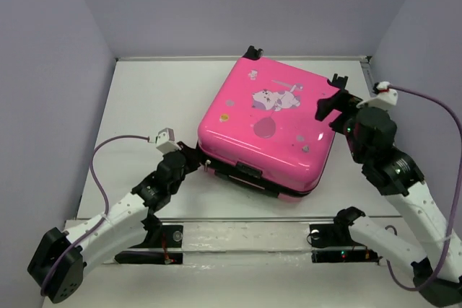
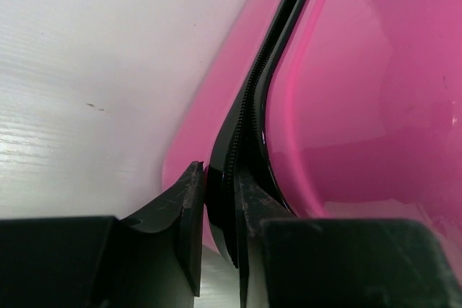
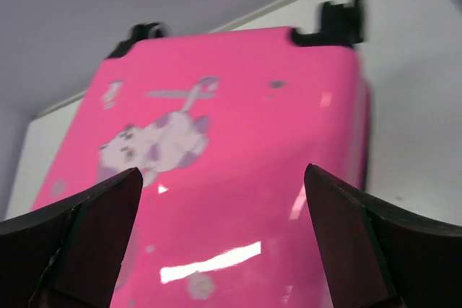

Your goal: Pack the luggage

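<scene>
- Looking from the left: left arm [image 1: 108, 218] lies low over the white table [image 1: 144, 106], reaching toward the near-left corner of the luggage [image 1: 267, 128].
- Left claw [image 1: 196, 151] is at that corner, at seam height. In the wrist view the left claw [image 2: 220, 178] is nearly closed, and the case's black zip band [image 2: 242, 117] runs between its two fingers [image 2: 189, 200]. Grip reads as a pinch on the seam edge, with nothing else in it.
- Luggage: hot pink hard shell, lid down, lying flat at the middle of the table and turned at an angle to the table's edges. Printed side is up, with the cartoon animal [image 1: 273, 97] and a balloon below it. Black fittings show at the far corner and along the near side.
- Right arm [image 1: 404, 185] comes up from the near right and bends in over the case's right edge.
- Right claw [image 1: 330, 99] hovers above that edge. In its own view the right claw [image 3: 224, 178] is spread wide, with only the pink shell [image 3: 238, 142] visible between the fingers. It holds nothing.
</scene>
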Controlling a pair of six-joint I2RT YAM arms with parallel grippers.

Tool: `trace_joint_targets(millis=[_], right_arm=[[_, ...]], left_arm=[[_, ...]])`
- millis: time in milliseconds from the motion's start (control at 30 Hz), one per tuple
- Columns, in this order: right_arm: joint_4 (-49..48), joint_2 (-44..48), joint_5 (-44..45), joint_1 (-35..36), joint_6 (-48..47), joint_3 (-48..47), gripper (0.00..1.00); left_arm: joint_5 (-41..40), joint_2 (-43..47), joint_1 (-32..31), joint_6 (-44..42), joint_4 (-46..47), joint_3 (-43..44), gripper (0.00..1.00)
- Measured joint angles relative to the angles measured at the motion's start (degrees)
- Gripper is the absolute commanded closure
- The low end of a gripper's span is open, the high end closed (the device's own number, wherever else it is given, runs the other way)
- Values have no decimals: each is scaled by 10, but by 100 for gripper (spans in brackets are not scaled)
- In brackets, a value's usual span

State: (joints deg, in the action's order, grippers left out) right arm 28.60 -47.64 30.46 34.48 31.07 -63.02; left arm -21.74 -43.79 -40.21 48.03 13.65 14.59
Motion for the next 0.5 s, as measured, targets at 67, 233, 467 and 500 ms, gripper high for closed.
trace_joint_targets(millis=[67, 233, 467, 500], right_arm=[[28, 37, 2, -84, -2, 24, 0], [46, 10, -80, -251, -11, 88, 0], [-80, -79, -285, -280, -8, 133, 2], [-102, -95, -307, -290, -11, 133, 2]], left_arm=[[-3, 0, -5, -4, -6, 2, 94], [-16, 0, -21, -11, -15, 7, 94], [-92, 0, -99, -13, -40, 15, 94], [-107, 0, -117, -11, -47, 17, 94]])
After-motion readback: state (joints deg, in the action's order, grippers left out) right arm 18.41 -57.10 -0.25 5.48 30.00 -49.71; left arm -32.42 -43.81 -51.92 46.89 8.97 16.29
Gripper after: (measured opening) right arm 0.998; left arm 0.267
